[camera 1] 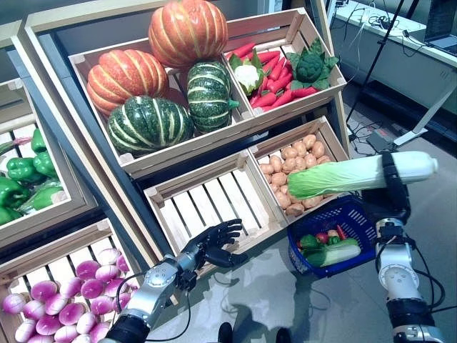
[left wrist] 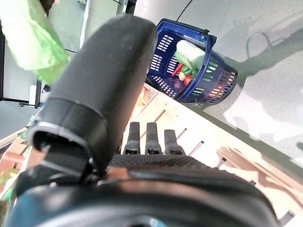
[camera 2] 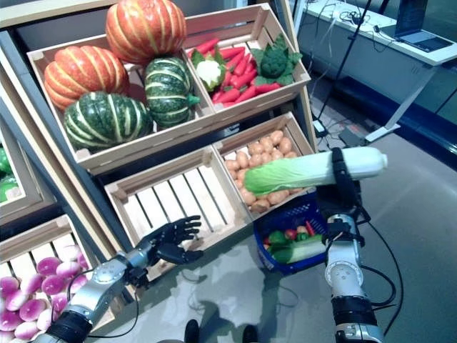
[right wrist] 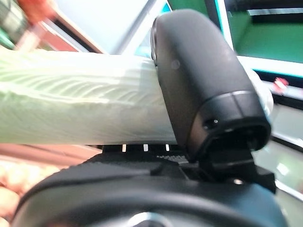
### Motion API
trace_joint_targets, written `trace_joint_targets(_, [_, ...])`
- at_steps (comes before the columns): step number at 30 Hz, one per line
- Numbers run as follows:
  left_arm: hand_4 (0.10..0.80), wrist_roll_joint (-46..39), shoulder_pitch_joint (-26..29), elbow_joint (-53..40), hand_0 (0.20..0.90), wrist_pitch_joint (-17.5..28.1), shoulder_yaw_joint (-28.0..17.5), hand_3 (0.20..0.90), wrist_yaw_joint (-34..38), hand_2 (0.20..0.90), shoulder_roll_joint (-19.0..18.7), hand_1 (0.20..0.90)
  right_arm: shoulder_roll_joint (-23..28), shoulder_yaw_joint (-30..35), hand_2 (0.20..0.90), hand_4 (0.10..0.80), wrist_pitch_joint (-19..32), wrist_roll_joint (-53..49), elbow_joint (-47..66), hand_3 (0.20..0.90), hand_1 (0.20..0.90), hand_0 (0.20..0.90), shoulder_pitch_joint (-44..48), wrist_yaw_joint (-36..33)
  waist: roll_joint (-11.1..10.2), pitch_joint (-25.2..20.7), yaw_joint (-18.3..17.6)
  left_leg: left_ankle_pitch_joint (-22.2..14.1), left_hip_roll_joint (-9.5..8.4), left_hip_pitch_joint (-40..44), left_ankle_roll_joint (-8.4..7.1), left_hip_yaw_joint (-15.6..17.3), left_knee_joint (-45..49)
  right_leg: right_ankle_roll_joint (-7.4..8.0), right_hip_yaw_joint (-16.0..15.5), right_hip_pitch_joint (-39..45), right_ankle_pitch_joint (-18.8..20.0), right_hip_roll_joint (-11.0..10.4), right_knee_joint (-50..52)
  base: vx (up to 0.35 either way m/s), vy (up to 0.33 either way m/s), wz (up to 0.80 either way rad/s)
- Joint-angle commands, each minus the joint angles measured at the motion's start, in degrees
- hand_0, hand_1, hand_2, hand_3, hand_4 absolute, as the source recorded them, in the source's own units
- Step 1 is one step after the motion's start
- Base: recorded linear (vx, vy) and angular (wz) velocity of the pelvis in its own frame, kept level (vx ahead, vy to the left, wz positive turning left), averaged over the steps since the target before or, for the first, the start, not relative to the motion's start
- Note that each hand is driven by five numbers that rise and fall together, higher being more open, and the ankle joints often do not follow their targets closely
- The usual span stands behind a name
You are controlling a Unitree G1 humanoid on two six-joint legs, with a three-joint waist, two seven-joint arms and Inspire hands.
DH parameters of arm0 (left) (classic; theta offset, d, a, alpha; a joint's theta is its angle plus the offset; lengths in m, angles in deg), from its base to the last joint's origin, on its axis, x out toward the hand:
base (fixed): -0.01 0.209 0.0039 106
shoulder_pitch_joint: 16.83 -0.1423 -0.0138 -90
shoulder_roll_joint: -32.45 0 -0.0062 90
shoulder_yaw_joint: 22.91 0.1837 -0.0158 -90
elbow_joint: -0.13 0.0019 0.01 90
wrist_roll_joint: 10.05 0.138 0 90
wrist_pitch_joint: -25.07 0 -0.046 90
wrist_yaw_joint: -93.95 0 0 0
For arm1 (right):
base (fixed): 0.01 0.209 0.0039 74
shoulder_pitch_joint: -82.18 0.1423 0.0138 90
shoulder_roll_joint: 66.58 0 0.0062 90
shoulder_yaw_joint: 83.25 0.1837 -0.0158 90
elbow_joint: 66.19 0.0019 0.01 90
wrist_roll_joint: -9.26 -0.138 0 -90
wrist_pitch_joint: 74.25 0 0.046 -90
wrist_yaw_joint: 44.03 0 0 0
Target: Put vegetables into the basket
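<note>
- Above the blue basket (camera 1: 350, 214), in the left eye view, the right robot hand (camera 1: 391, 187) is curled round a long napa cabbage (camera 1: 357, 174) near its white stem end, holding it level, with the leafy green end pointing toward the potato crate (camera 1: 300, 168).
- Right eye view: the basket sits on the floor just beside the potato crate and already holds green and red vegetables (camera 2: 296, 243). The left robot hand (camera 2: 168, 239) hangs by the empty slatted crate (camera 2: 178, 196), fingers spread and holding nothing.
- Left wrist view: the left robot hand's fingers reach straight out over the pale slats, and the basket shows beyond them, well apart.
- Right wrist view: the thumb wraps over the pale ribbed stalk, pinning the cabbage against the palm.
- Handling, as I judge it: the cabbage looks fairly light but long, so gripped near 1 end the leafy tip may sag. The stem is firm and the better place to hold; the leaves are soft and bruise easily. It is longer than the basket's opening seems wide, so it probably needs tilting to go in.
</note>
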Motion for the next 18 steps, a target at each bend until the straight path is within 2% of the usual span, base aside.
trace_joint_targets(1, [0.800, -5.23, 5.16, -0.43, 0.900, 3.95, -2.99, 0.900, -0.39, 0.900, -2.56, 0.900, 5.29, 5.11, 0.300, 0.400, 6.18, -1.40, 1.45, 0.300, 0.300, 0.300, 7.14, -2.76, -2.01, -2.44, 0.78, -4.08, 1.80, -0.05, -2.58, -2.13, 0.13, 2.03, -2.38, 0.29, 2.03, -3.97, 0.32, 0.000, 0.000, 0.00])
trace_joint_targets(7, [0.800, -9.24, 4.61, -4.07, 0.900, 2.36, -3.45, 0.900, 0.35, 0.900, -3.90, 0.900, 8.11, 9.07, 0.300, 0.400, 9.73, 1.55, -7.23, 0.300, 0.300, 0.300, 6.65, -15.88, -1.93, -1.66, 1.07, -3.95, 1.77, -0.35, -2.60, -2.15, 0.13, 1.99, -2.36, 0.00, 2.13, -3.74, 0.62, 0.027, -0.029, 0.00])
trace_joint_targets(8, [0.800, -10.67, 4.62, -5.18, 0.900, 2.11, -3.30, 0.900, 0.93, 0.900, -4.43, 0.900, 9.02, 9.93, 0.300, 0.400, 10.82, 2.66, -10.10, 0.300, 0.300, 0.300, 7.08, -19.65, -1.83, -1.13, 1.26, -3.88, 1.71, -0.61, -2.64, -2.35, 0.13, 1.94, -2.42, -0.25, 2.29, -3.71, 0.65, -0.002, -0.038, 0.00])
trace_joint_targets(12, [0.800, -14.11, 6.50, -7.92, 0.900, 1.40, -2.91, 0.900, 3.04, 0.900, -5.72, 0.900, 11.75, 9.79, 0.300, 0.400, 13.31, 3.87, -17.34, 0.300, 0.300, 0.300, 9.86, -26.47, -1.41, 1.74, 1.73, -3.21, 1.54, -2.33, -2.78, -3.13, 0.13, 1.69, -2.48, -1.89, 2.70, -3.58, 1.31, -0.087, -0.065, -0.01])
trace_joint_targets(16, [0.800, -17.47, 9.62, -9.44, 0.900, 2.85, -2.14, 0.900, 4.71, 0.900, -7.01, 0.900, 13.67, 8.19, 0.300, 0.400, 15.70, 3.61, -21.75, 0.300, 0.300, 0.300, 13.41, -29.56, -0.43, 5.90, 2.08, -2.00, 1.45, -5.02, -2.51, -3.67, 0.13, 0.97, -2.25, -5.56, 2.06, -2.98, 4.56, -0.189, -0.065, -0.01])
trace_joint_targets(18, [0.800, -18.61, 11.01, -9.88, 0.900, 4.01, -1.62, 0.900, 5.66, 0.900, -7.04, 0.900, 14.34, 7.57, 0.300, 0.400, 15.08, 4.39, -23.53, 0.300, 0.300, 0.300, 14.42, -29.60, 0.22, 7.96, 2.24, -1.36, 1.41, -6.19, -2.41, -3.89, 0.28, 0.53, -2.26, -7.04, 1.88, -2.75, 5.71, -0.182, -0.057, 0.01])
